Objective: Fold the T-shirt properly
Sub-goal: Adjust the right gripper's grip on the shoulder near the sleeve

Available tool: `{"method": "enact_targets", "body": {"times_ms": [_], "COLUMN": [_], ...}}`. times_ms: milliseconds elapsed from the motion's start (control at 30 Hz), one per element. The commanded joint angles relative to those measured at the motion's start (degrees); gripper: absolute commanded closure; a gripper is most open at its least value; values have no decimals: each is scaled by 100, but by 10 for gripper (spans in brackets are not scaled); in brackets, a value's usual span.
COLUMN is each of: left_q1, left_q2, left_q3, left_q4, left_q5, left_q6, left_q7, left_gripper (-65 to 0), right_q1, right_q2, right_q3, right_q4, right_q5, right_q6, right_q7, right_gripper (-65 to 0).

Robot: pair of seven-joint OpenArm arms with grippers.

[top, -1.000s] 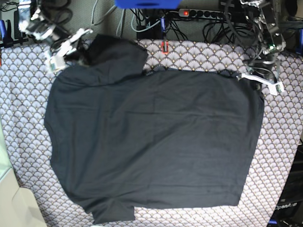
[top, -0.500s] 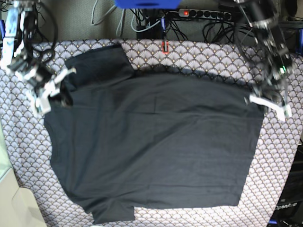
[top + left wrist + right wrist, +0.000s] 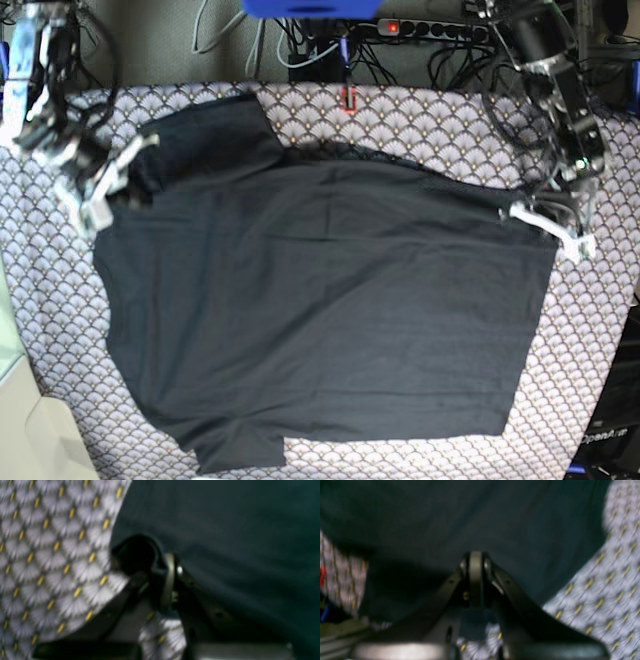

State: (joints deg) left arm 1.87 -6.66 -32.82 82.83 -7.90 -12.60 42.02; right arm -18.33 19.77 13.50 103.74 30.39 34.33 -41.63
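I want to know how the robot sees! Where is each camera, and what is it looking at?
Base: up high, looking down at the whole T-shirt on the tablecloth; both arms show at the shirt's far corners.
Left wrist: on the left arm, close above the left fingers, shut on the shirt's edge.
Right wrist: on the right arm, close above the right fingers, shut on the shirt too.
All three views share the dark shirt and the patterned cloth.
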Motion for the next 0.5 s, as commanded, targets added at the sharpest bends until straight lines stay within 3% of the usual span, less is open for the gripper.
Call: {"method": "enact_targets", "body": {"times_ms": [0,300,467], "left_q1": [-86,-33,11], "left_q2": [-77,-77,-77], "left_q3": [-10,-10,16], "left_q4": [91,100,109], "left_q5": [-49,-41,-49], "left_q6": [-10,-19,-19], "left_q7": [-118,-110,-110], "left_gripper": [0,0,0], "right_q1": [9,-466,-598], "right_q2": [23,-320,-522], "right_q3": [44,343,791], "right_q4": [206,338,285], "right_q5": [139,156,139], "right_q6": [9,0,0], "right_q7": [185,167,185], "right_gripper": [-22,-272,-317]}}
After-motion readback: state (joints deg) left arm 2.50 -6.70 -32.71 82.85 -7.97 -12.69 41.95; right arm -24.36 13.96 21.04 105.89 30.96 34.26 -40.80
